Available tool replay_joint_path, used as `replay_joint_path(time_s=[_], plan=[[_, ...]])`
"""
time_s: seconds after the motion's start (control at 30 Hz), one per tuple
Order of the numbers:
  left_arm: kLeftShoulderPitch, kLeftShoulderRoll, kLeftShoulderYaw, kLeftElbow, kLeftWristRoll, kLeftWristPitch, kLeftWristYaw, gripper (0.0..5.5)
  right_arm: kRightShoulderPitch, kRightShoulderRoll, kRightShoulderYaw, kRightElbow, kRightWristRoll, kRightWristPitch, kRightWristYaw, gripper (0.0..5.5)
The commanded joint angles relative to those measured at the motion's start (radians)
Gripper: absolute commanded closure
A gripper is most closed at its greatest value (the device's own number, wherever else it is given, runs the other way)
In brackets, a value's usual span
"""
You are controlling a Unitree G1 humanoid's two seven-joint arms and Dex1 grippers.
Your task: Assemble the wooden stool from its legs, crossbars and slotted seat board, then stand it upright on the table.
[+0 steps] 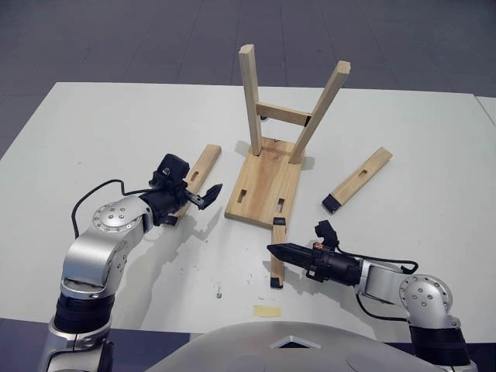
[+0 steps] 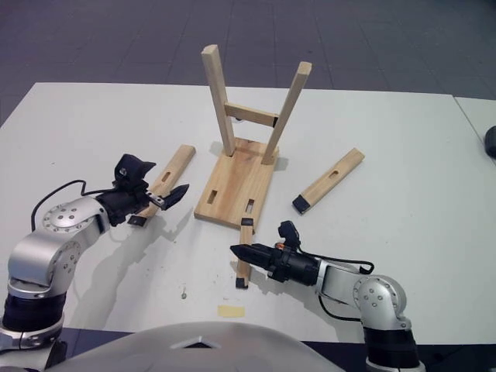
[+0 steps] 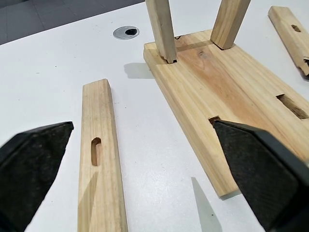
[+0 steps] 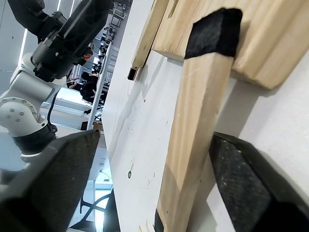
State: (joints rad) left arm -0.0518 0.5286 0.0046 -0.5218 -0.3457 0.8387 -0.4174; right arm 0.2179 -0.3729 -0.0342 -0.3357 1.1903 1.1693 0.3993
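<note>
**Stool half built, both arms poised.** On the white table (image 1: 93, 132), the seat board (image 1: 260, 186) lies flat near the middle. Its underside faces up, presumably so that its slots can take parts from above.

At the board's 12 o'clock end, two standing legs (image 1: 249, 101) rise from it, tied together by a crossbar (image 1: 283, 114). The empty slots (image 1: 242, 194) at the 6 o'clock end appear to await the other pair.

One loose leg (image 1: 203, 164) lies flat at the board's 9 o'clock, near its edge. A second loose leg (image 1: 360, 177) rests well apart at 3 o'clock. Each leg has its slot facing up.

A short bar (image 1: 277, 271) with black ends lies at 6 o'clock, its far end touching the board's near edge.

The left gripper (image 1: 209, 194) hovers low over the near end of the 9 o'clock leg. Its fingers are spread wide and hold nothing, and the leg lies beneath the gap, closer to one pad. It looks lined up for a pick.

The right gripper (image 1: 273, 249) is down at table level with one finger on either side of the short bar. The fingers are apart, with daylight showing on only one side of the wood. It is a straddle and not yet a grasp, seemingly the step before closing on the piece.

A scrap of yellow tape (image 1: 267, 311) lies near the table's 6 o'clock edge.
</note>
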Motion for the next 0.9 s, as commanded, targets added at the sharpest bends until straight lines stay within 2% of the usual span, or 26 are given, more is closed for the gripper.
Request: replay_joint_path(time_s=[0.03,0.23,0.47,0.6,0.73,0.83,0.9], plan=[[-0.008,0.0,-0.014,0.005,0.015,-0.006,0.004,0.1,0.012,0.005,0.01,0.045,-0.056,0.008,-0.053,2.26],[-0.007,-0.006,-0.027,0.003,0.027,-0.008,0.013,0.1,0.018,0.008,0.002,0.054,-0.052,0.01,-0.06,3.28],[-0.008,-0.017,-0.029,0.006,0.035,-0.011,0.02,0.1,0.01,0.015,-0.003,0.065,-0.059,0.005,-0.064,4.18],[-0.011,-0.023,-0.037,0.019,0.047,-0.021,0.023,0.1,-0.006,0.015,-0.007,0.065,-0.047,-0.001,-0.054,4.61],[-0.023,-0.033,-0.023,0.033,0.049,-0.029,0.034,0.1,-0.081,0.03,-0.068,0.053,0.042,-0.019,-0.044,5.07],[-0.026,-0.037,-0.026,0.041,0.058,-0.037,0.039,0.1,-0.111,0.008,-0.043,0.064,-0.013,-0.018,-0.045,5.47],[-0.022,-0.039,-0.028,0.038,0.061,-0.041,0.041,0.1,-0.105,-0.009,-0.013,0.039,-0.07,-0.045,-0.03,5.47]])
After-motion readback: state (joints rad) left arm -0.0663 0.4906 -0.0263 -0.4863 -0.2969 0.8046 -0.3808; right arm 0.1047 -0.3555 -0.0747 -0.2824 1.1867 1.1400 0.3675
